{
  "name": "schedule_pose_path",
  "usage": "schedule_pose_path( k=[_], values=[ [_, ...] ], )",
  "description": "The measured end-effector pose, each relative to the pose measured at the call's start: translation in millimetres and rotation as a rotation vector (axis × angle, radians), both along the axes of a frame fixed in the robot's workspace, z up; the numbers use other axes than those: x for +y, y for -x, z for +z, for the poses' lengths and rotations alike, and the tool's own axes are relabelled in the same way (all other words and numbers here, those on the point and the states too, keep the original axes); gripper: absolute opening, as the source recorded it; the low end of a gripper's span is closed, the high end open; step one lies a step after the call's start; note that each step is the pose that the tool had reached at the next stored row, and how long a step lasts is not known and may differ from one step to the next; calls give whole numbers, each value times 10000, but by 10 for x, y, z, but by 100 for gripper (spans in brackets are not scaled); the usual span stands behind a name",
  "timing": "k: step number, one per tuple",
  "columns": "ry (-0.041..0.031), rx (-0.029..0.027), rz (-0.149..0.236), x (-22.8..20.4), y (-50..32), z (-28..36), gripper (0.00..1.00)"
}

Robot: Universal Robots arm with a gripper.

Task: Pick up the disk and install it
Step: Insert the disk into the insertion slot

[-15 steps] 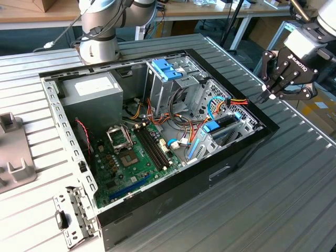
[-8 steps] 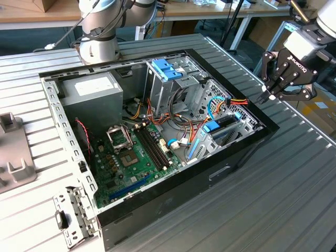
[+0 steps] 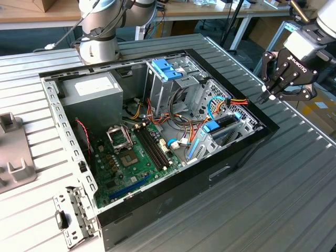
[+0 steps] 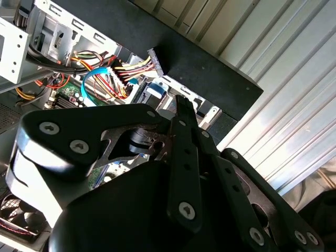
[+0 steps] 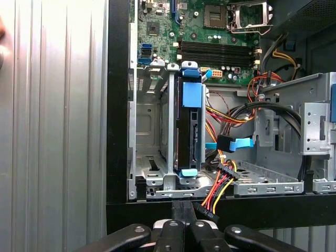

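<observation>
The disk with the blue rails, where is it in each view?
Exterior view: the disk stands in the cage, toward the exterior view's right.
First wrist view: disk on edge in that cage.
Second wrist view: likely the blue piece beside the connector.
Shared landmark: red-and-yellow wires.

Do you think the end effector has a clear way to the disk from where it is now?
Probably yes: the end effector hangs outside the open case, and the disk stands on edge in its cage with nothing over it. The cables right beside it could crowd a grasp.
</observation>
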State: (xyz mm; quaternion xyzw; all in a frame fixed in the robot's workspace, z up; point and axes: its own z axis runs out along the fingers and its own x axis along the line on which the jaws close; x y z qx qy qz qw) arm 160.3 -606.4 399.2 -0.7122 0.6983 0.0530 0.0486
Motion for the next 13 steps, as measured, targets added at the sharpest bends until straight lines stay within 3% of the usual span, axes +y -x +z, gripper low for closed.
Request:
schedule_pose_path(
  k=[2,4,7,8,13],
  values=[
    [0,0,1,0,0,0,11],
    [0,0,0,0,0,0,24],
    [0,0,0,0,-1,0,29],
    [0,0,0,0,-1,0,36],
    [1,-1,24,0,-11,0,36]
  ],
)
